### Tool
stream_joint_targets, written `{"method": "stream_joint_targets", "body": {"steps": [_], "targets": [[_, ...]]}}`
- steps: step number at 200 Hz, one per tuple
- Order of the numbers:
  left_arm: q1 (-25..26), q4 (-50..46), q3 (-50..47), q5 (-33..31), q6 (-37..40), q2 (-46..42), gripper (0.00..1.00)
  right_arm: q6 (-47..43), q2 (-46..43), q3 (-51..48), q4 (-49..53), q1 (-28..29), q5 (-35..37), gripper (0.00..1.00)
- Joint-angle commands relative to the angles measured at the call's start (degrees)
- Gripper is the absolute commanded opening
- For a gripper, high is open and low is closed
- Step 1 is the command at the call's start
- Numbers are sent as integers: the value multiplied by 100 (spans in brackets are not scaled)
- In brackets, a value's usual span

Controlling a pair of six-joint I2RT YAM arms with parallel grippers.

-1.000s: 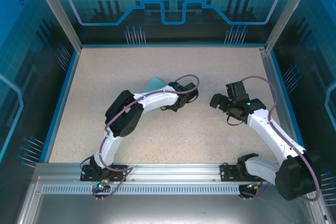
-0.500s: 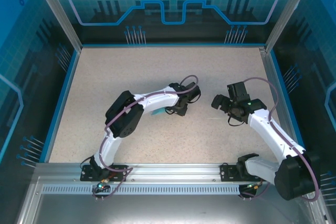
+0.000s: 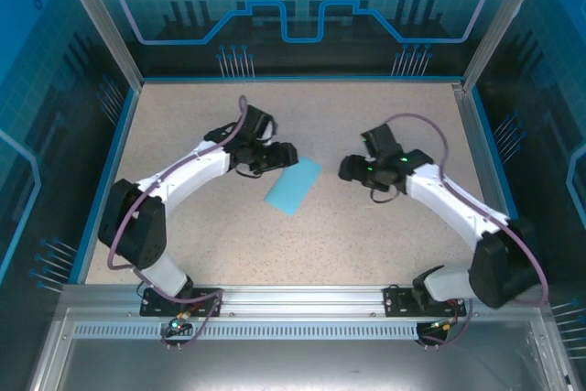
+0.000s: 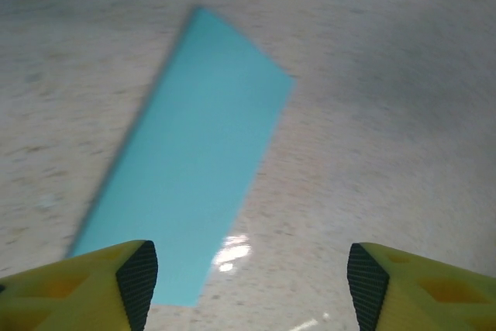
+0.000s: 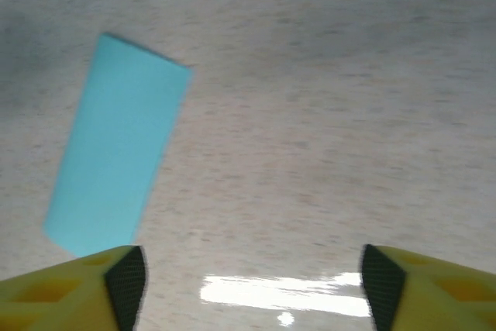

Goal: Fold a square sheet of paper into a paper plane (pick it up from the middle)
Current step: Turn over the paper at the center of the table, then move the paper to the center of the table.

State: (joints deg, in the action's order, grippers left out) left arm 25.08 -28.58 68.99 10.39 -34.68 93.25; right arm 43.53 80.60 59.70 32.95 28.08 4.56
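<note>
1 folded paper sheet (image 3: 293, 186) flat on bench (image 3: 366, 244); top cam: left gripper (image 3: 287, 155) & right gripper (image 3: 348, 169) flank it; wrist cams: both open, empty.

Bright, even light; wrist views blurred, white glare streaks the table (image 5: 325, 114).

Paper (image 3: 293, 186) lies on the table (image 3: 366, 116) between left tool (image 3: 289, 155) and right tool (image 3: 348, 169).

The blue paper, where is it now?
In the top view the blue paper lies flat near the middle of the table, between the left fingers and the right fingers.
</note>
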Motion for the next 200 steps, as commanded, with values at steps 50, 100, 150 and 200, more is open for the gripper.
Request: {"method": "stream_joint_targets", "body": {"steps": [50,100,150,200], "targets": [[-1197,-19,-1578,-724,-537,-1143,93,646,2727,2176,-717,1568,-502,47],[-1565,-44,-2020,-803,-520,-1576,98,678,4078,3276,-526,1795,-872,41],[-1576,66,-2038,-571,-471,-1535,99,141,4476,3326,-92,1823,-1117,42],[-1576,214,-1995,-248,-315,-1425,99,-1357,4436,3008,450,1817,-1550,43]]}}
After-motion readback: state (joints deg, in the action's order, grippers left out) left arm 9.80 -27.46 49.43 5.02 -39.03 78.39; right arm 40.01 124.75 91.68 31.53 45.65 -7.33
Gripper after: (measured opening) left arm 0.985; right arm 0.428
